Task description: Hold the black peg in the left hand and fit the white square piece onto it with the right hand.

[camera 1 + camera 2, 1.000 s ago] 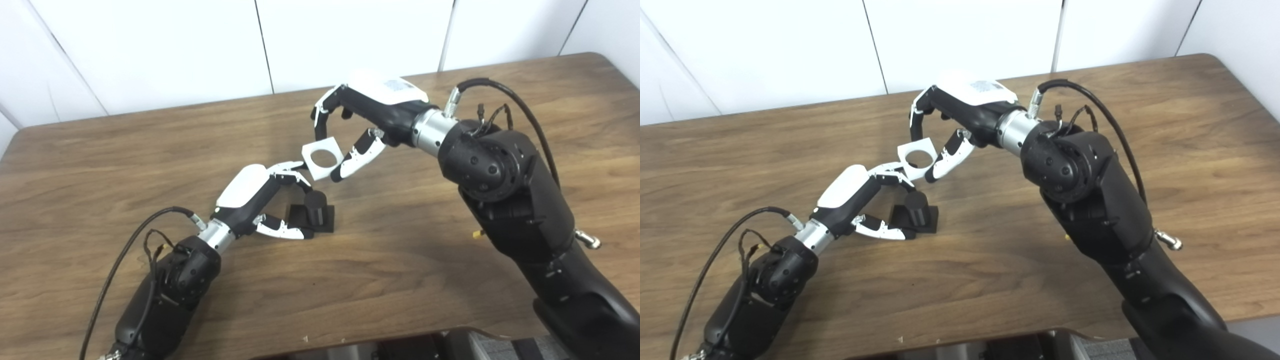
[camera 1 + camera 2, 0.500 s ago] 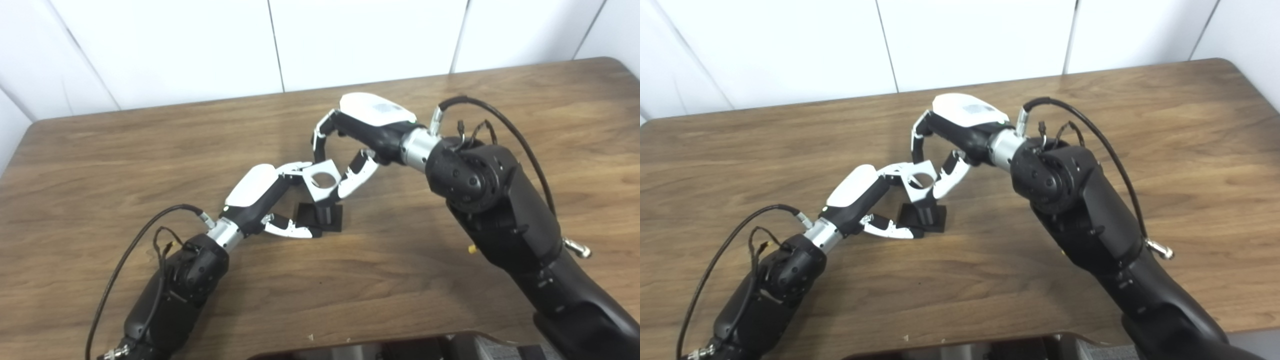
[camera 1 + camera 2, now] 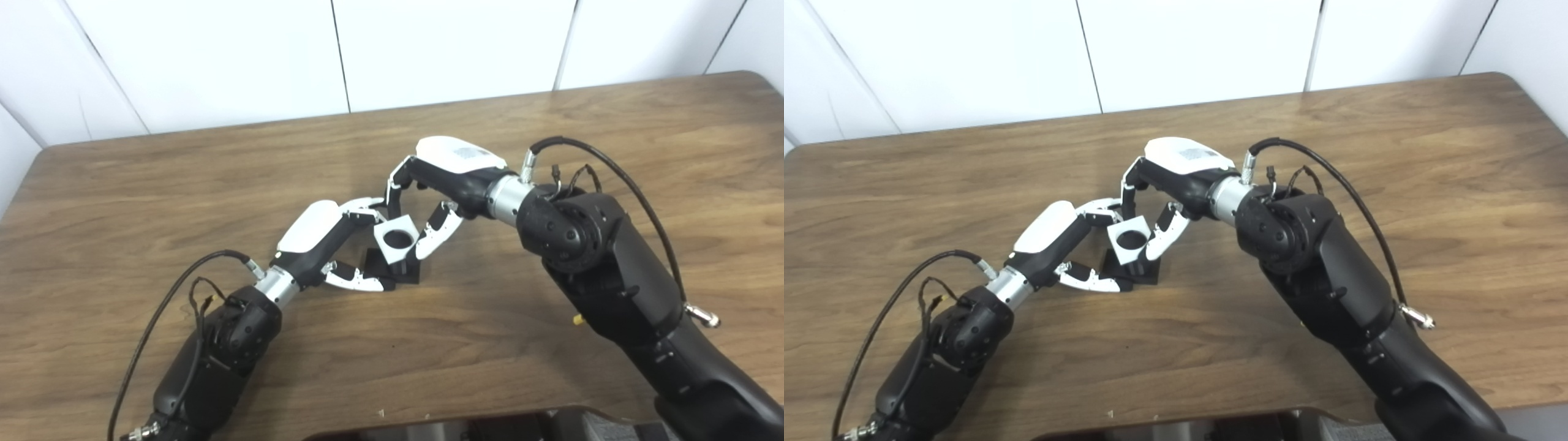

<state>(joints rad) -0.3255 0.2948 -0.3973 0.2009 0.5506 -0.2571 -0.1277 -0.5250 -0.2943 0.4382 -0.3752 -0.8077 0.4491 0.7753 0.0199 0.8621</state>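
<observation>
**White square piece sits over the black peg at mid-bench**

Left eye view: the black peg stands upright on its flat square base, long axis vertical, near the middle of the wooden bench. The left hand has its fingers curled around the base from the left, thumb along the near edge, partly open around it. The right hand pinches the white square piece between fingertips and thumb. The piece is tilted, one corner toward the camera, its round hole facing up and lying over the peg's top. How far the peg has entered the hole cannot be told.

Right eye view: the white square piece hides most of the black peg; only the lower shaft and base show. Bare wood surrounds both hands, with wide room toward the far edge, the right side and the near edge.
</observation>
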